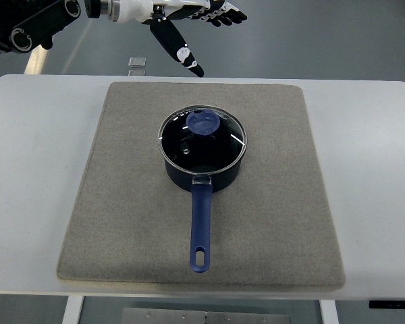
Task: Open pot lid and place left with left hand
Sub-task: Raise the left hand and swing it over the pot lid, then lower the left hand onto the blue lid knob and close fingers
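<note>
The task has not begun. The glass lid (203, 138) sits closed on the dark blue saucepan (204, 169), which stands mid-mat on the grey felt mat (121, 202), handle toward the near table edge. The left hand (189, 27) hovers beyond the far table edge, fingers extended, holding nothing. Remaining: reach the blue lid knob (202, 122), grasp, lift, set down left of the pan.
</note>
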Action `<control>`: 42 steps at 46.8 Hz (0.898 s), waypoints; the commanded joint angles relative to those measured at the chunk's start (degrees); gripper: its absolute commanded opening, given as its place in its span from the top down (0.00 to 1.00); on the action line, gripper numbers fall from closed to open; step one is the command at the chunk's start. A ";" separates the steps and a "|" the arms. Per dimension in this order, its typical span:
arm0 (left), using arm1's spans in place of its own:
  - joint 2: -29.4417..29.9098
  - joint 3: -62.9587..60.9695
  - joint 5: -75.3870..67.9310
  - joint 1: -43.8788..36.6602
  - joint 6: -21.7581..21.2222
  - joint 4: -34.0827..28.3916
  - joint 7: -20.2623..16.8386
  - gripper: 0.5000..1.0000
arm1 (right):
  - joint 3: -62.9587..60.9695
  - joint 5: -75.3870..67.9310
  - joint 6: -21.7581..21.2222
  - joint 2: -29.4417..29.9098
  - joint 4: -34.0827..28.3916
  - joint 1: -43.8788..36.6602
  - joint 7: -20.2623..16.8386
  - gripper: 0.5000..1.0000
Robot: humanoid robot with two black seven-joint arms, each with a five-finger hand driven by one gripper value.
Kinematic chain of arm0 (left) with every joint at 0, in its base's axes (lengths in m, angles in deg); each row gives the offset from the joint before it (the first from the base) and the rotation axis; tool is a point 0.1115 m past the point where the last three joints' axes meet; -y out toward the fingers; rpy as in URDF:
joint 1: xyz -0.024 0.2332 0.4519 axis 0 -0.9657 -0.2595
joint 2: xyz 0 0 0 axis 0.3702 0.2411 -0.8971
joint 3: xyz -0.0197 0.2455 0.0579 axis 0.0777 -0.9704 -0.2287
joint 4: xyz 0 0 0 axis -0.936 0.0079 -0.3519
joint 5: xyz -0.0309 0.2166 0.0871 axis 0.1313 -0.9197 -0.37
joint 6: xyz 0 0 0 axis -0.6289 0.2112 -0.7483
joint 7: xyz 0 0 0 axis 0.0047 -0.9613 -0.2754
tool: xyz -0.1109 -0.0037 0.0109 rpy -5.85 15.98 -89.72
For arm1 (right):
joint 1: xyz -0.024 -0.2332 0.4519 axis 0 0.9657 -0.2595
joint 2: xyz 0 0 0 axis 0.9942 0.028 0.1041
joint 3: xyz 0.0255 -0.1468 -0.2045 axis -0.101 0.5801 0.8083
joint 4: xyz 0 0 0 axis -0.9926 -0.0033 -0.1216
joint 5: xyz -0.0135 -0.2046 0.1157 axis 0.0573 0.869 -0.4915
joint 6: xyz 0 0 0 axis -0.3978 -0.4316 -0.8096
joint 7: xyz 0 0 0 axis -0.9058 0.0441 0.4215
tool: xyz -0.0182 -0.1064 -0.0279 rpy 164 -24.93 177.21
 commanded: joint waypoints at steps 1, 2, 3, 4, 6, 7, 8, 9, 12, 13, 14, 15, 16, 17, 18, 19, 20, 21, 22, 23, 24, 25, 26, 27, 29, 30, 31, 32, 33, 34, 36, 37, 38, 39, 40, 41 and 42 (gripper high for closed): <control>-0.28 -0.03 -5.95 -0.76 -0.02 0.93 0.00 0.04 | 0.00 -0.01 0.00 0.00 0.00 0.00 0.00 0.17; -0.28 -0.03 -7.35 -0.85 -0.02 1.28 0.00 0.04 | 0.00 -0.01 0.00 0.00 0.00 0.00 0.00 0.17; -0.28 -0.03 -8.59 -0.93 -0.02 1.72 0.00 0.04 | 0.00 -0.01 0.00 0.00 0.00 0.00 0.00 0.17; -0.28 -0.03 -9.73 -0.93 -0.02 2.24 0.00 0.04 | 0.00 -0.01 0.00 0.00 0.00 0.00 0.00 0.17; -0.19 -0.03 -11.58 -1.02 -0.02 3.12 0.00 0.04 | 0.00 0.08 0.00 0.00 0.00 0.00 0.00 0.17; -0.19 -0.03 -12.28 -1.02 -0.02 3.39 0.00 0.04 | 0.00 -0.01 0.00 0.00 0.00 0.00 0.00 0.17; -0.19 -0.03 -12.99 -1.02 -0.02 3.74 0.00 0.04 | 0.00 -0.01 0.00 0.00 0.00 0.00 0.00 0.17; -0.10 -0.03 -13.52 -0.94 -0.02 4.00 0.00 0.04 | 0.00 -0.01 0.00 0.00 0.00 0.00 0.00 0.17; -0.01 -0.03 -14.66 -0.41 -0.02 4.71 0.00 0.04 | 0.00 -0.01 0.00 0.00 0.00 0.00 0.00 0.17; -0.01 -0.12 -14.75 -0.32 -0.02 4.88 0.00 0.04 | 0.00 -0.01 0.00 0.00 0.00 0.00 0.00 0.17; -0.01 -0.12 -14.84 -0.23 -0.02 5.15 0.00 0.04 | 0.00 -0.01 0.00 0.00 0.00 0.00 0.00 0.17; -0.10 -0.12 -14.93 -0.14 -0.02 5.50 0.00 0.04 | 0.00 -0.01 0.00 0.00 0.00 0.00 0.00 0.17; -0.10 -0.21 -15.19 -0.14 -0.02 5.94 0.00 0.04 | 0.00 -0.01 0.00 0.00 0.00 0.00 0.00 0.17; -0.10 -0.29 -15.63 -0.06 -0.02 6.55 0.00 0.04 | 0.00 -0.01 0.00 0.00 0.00 0.00 0.00 0.17; -0.01 -0.47 -16.33 0.21 -0.02 7.08 0.00 0.04 | 0.00 -0.01 0.00 0.00 0.00 0.00 0.00 0.17; -0.01 -0.56 -17.29 0.29 -0.02 7.69 0.00 0.04 | 0.00 -0.01 0.00 0.00 0.00 0.00 0.00 0.17; 0.07 -0.56 -18.43 0.47 -0.02 8.22 0.00 0.04 | 0.00 -0.01 0.00 0.00 0.00 0.00 0.00 0.17; 0.07 -0.56 -19.57 0.73 -0.02 8.75 0.00 0.05 | 0.00 0.08 0.00 0.00 0.00 0.00 0.00 0.17; 0.16 -0.56 -20.89 0.82 -0.11 9.36 0.00 0.05 | 0.00 -0.01 0.00 0.00 0.00 0.00 0.00 0.17; 0.25 -0.47 -22.21 0.91 -0.20 9.89 0.00 0.05 | 0.00 -0.01 0.00 0.00 0.00 0.00 0.00 0.17; 0.25 -0.47 -23.35 0.91 -0.28 10.33 0.00 0.05 | 0.00 -0.01 0.00 0.00 0.00 0.00 0.00 0.17; 0.16 -0.47 -24.32 0.91 -0.29 10.86 0.00 0.05 | 0.00 -0.01 0.00 0.00 0.00 0.00 0.00 0.17; 0.25 -0.47 -25.29 1.00 -0.37 11.38 0.00 0.05 | 0.00 0.08 0.00 0.00 0.00 0.00 0.00 0.17; 0.25 -0.47 -26.08 1.00 -0.46 11.74 0.00 0.05 | 0.00 -0.01 0.00 0.00 0.00 0.00 0.00 0.17; 0.25 -0.47 -27.40 1.09 -0.46 12.53 0.00 0.06 | 0.00 -0.01 0.00 0.00 0.00 0.00 0.00 0.17; 0.25 -0.47 -28.10 1.17 -0.55 12.88 0.00 0.06 | 0.00 -0.01 0.00 0.00 0.00 0.00 0.00 0.17; 0.25 -0.47 -28.63 1.26 -0.55 13.14 0.00 0.06 | 0.00 -0.01 0.00 0.00 0.00 0.00 0.00 0.17; 0.25 -0.47 -29.16 1.35 -0.72 13.41 0.00 0.06 | 0.00 -0.01 0.00 0.00 0.00 0.00 0.00 0.17; 0.25 -0.47 -29.51 1.44 -0.81 13.59 0.00 0.06 | 0.00 -0.01 0.00 0.00 0.00 0.00 0.00 0.17; 0.25 -0.47 -29.95 1.53 -0.99 13.67 0.00 0.06 | 0.00 -0.01 0.00 0.00 0.00 0.00 0.00 0.17; 0.16 -0.47 -30.66 1.70 -1.34 13.67 0.00 0.06 | 0.00 -0.01 0.00 0.00 0.00 0.00 0.00 0.17; 0.16 -0.47 -31.01 1.88 -1.51 13.76 0.00 0.07 | 0.00 -0.01 0.00 0.00 0.00 0.00 0.00 0.17; 0.08 -0.47 -31.27 1.96 -1.78 13.94 0.00 0.07 | 0.00 0.08 0.00 0.00 0.00 0.00 0.00 0.17; 0.07 -0.47 -31.62 2.05 -2.04 14.20 0.00 0.07 | 0.00 -0.01 0.00 0.00 0.00 0.00 0.00 0.17; 0.07 -0.47 -31.89 2.05 -2.39 14.38 0.00 0.07 | 0.00 -0.01 0.00 0.00 0.00 0.00 0.00 0.17; 0.07 -0.47 -32.32 2.31 -2.83 14.47 0.00 0.07 | 0.00 -0.01 0.00 0.00 0.00 0.00 0.00 0.17; 0.07 -0.47 -32.85 2.49 -3.18 14.55 0.00 0.08 | 0.00 -0.01 0.00 0.00 0.00 0.00 0.00 0.17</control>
